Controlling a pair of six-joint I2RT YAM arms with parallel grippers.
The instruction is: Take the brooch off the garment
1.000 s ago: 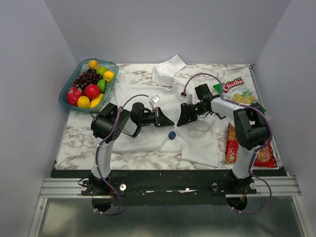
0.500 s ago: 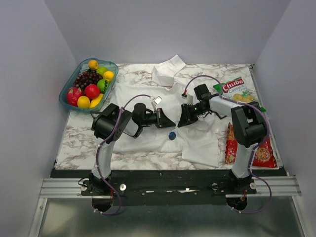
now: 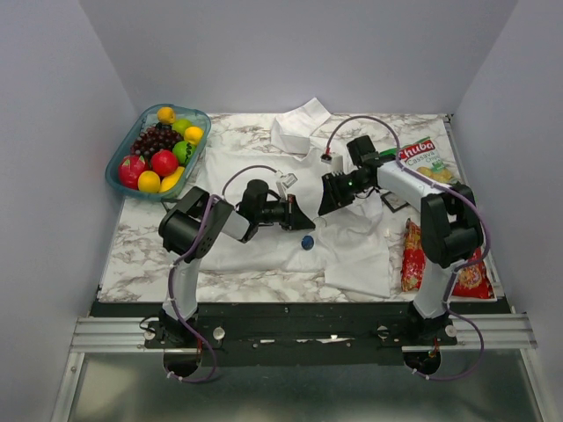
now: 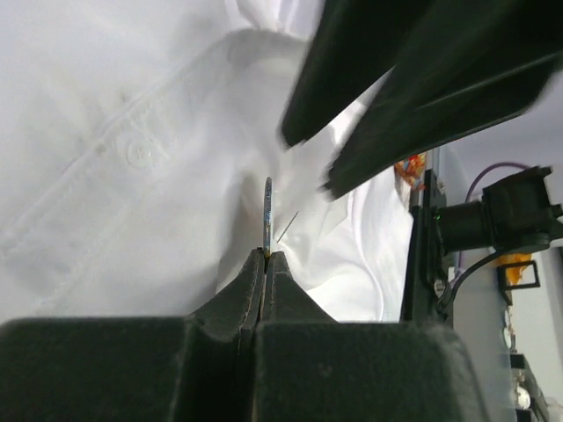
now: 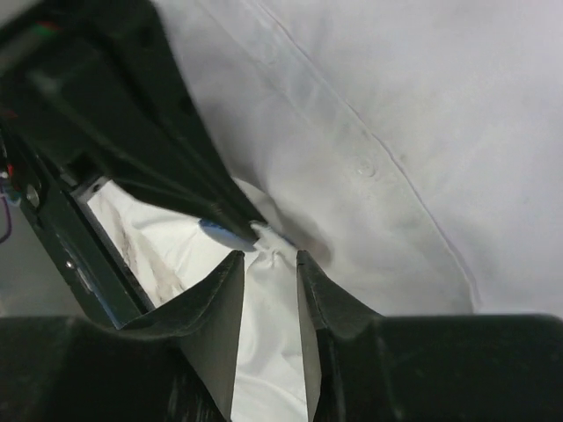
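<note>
Your left fingers (image 4: 233, 294) are closed tight on only the thin rim of the brooch (image 4: 268, 207), which sits at the garment (image 4: 114, 132) fold near your empty, part-open right fingers (image 5: 207, 294), so a skewed pull may slip it free or tear the cloth.

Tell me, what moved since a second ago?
The left gripper, shut on the brooch, slid slightly right. The right gripper, part open and empty, drew back toward the far edge. Nothing was visibly grabbed or dropped. The fruit basket and snack bags stayed put.
</note>
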